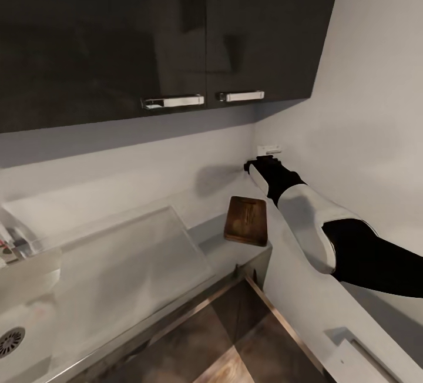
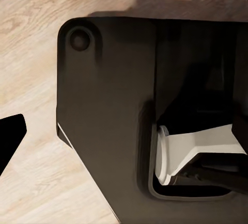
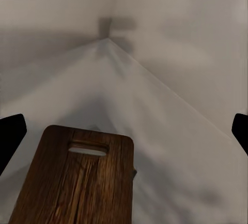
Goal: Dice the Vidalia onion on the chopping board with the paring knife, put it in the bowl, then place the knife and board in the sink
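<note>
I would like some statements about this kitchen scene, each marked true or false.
1. The chopping board lies flat on the countertop. True.
2. An onion sits on the board. False: the board's top is bare.
3. The right gripper reaches toward the wall corner beyond the board. True.
4. The right gripper is shut on the board. False: in the right wrist view its fingers stand wide apart, with nothing between them.
5. The sink has a round drain. True.
</note>
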